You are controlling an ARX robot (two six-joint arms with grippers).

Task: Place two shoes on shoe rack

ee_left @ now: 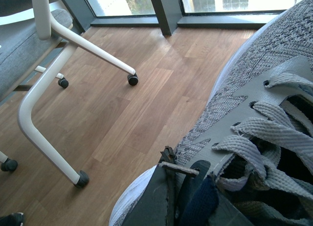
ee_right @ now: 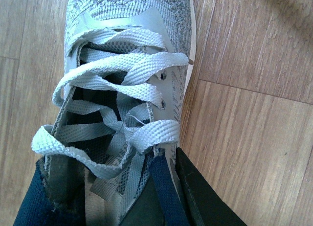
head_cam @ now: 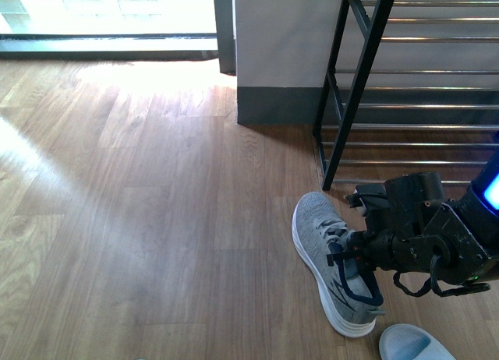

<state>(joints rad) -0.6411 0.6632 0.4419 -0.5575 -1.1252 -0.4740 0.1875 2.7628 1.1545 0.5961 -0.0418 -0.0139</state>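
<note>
Risk on lift: thin hold on soft knit collar only, so first sneaker point(head_cam: 323, 227), flat on floor point(head_cam: 156, 220) at foot of shoe rack point(head_cam: 354, 103), likely to sag, twist or slip out. Also chance of snagging loose laces point(ee_right: 122, 74) or knocking toe on rack post. Blue slipper point(head_cam: 413, 346) near heel, easy to bump.

Right claw point(head_cam: 351, 255): closed down onto collar, touching navy lining; firmness unclear.

Left claw point(ee_left: 183, 187): pinched on collar of second sneaker point(ee_left: 259, 74), seemingly off floor.

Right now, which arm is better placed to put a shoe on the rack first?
Right. The right fingers grip the sneaker by its collar, close to the shoe rack. The left fingers hold the other sneaker, but that view shows a chair, no rack.
</note>
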